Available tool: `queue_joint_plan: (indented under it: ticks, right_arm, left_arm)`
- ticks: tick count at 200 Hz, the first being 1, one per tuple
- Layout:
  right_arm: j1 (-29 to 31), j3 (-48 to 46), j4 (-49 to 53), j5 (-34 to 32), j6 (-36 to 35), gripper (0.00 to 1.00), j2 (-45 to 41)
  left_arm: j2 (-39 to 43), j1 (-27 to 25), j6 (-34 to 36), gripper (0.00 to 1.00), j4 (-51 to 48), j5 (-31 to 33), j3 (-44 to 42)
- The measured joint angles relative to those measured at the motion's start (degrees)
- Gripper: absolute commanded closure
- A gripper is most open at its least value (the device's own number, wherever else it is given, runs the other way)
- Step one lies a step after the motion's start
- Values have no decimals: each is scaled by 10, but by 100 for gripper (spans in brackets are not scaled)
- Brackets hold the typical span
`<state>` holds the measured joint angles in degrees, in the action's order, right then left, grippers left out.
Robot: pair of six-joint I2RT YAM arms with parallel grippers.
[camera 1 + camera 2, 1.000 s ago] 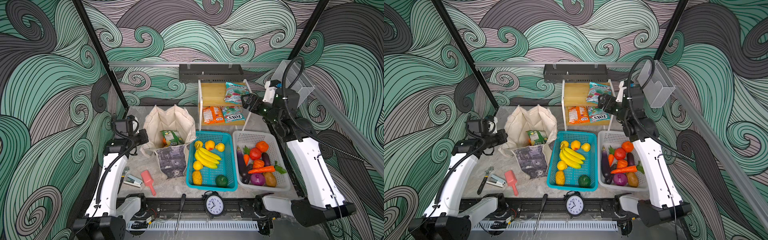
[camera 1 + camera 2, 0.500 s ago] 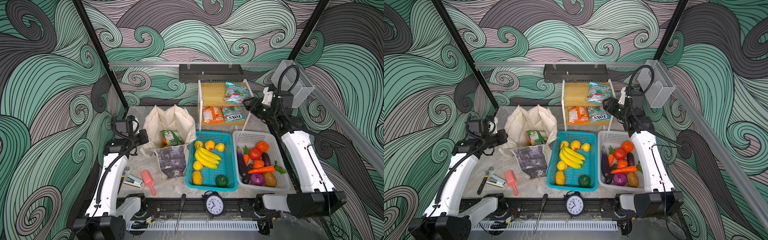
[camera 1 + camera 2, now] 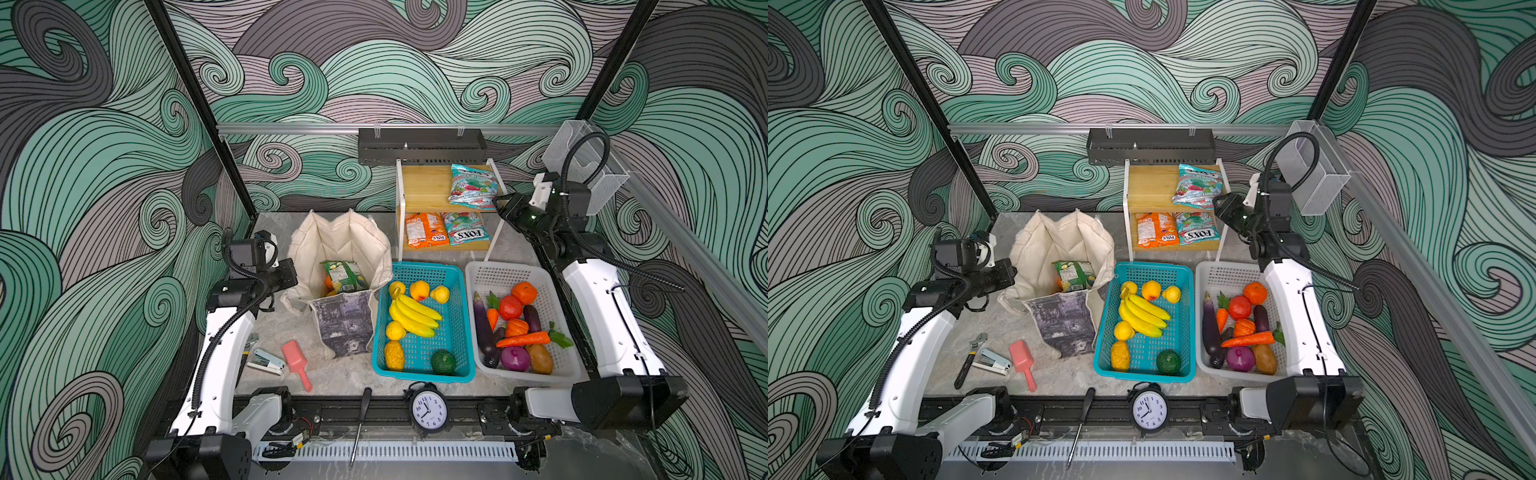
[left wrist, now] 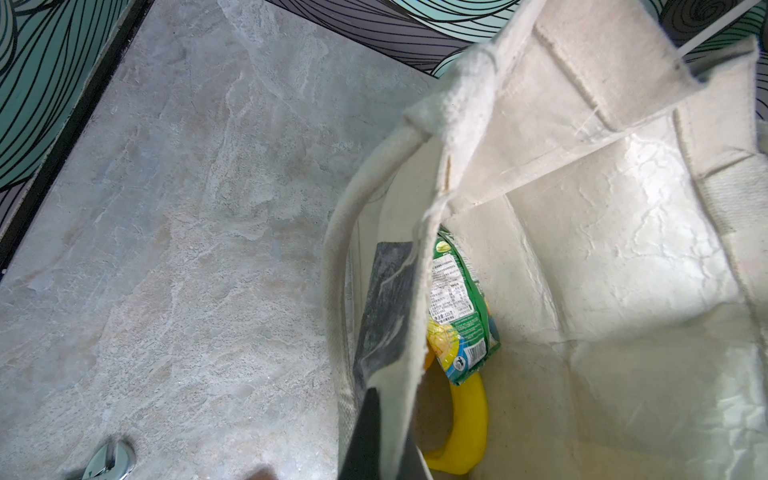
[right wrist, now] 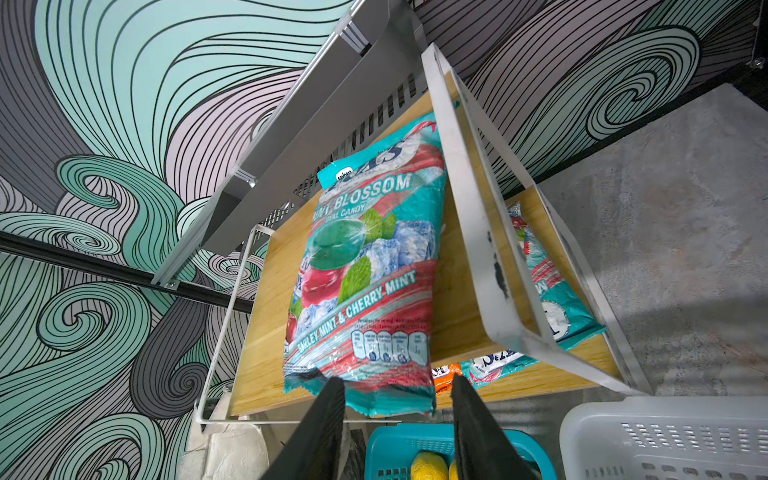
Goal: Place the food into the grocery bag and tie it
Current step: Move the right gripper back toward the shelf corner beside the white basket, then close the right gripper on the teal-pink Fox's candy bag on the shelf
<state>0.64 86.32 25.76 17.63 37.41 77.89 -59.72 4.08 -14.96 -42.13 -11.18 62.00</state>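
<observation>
The beige grocery bag (image 3: 340, 245) (image 3: 1059, 241) stands open at the left, a green packet (image 3: 343, 276) (image 4: 457, 299) and a yellow banana (image 4: 469, 419) inside it. My left gripper (image 3: 291, 270) (image 4: 388, 415) is shut on the bag's left rim. A teal-red packet (image 3: 471, 187) (image 5: 365, 266) lies on the top board of the wooden shelf (image 3: 428, 187). My right gripper (image 3: 500, 205) (image 5: 395, 380) is open at the packet's near end, a finger on each side of it. Bananas (image 3: 413, 313) and other fruit lie in the teal basket (image 3: 419, 268). An eggplant (image 3: 482, 324) and a carrot (image 3: 523, 338) lie in the white basket (image 3: 503, 266).
The lower shelf board holds an orange packet (image 3: 424, 228) and a second teal packet (image 3: 463, 228). A clock (image 3: 428, 409), a screwdriver (image 3: 361, 415), a pink scoop (image 3: 295, 361), a stapler (image 3: 266, 361) and a wrench (image 3: 971, 357) lie along the front.
The right gripper's jaws have narrowed around the teal-red packet's end, and the right arm has folded lower. The left arm and the bag have not moved.
</observation>
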Motion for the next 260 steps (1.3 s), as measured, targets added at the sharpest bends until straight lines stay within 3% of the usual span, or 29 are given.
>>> queue_joint_plan:
  ticks: [100, 166, 250, 260]
  right_arm:
    - [0, -11, -31, 8, 18, 67, 22]
    - [2, -17, -58, 16, 31, 100, 23]
    - [15, -15, -56, 24, 29, 100, 15]
    - [14, -15, -55, 27, 26, 93, 16]
  left_arm:
    - [3, 0, 1, 100, 3, -1, -3]
    - [3, 0, 2, 100, 3, -2, -3]
    - [3, 0, 3, 100, 3, -7, -3]
    - [3, 0, 3, 100, 3, -7, -3]
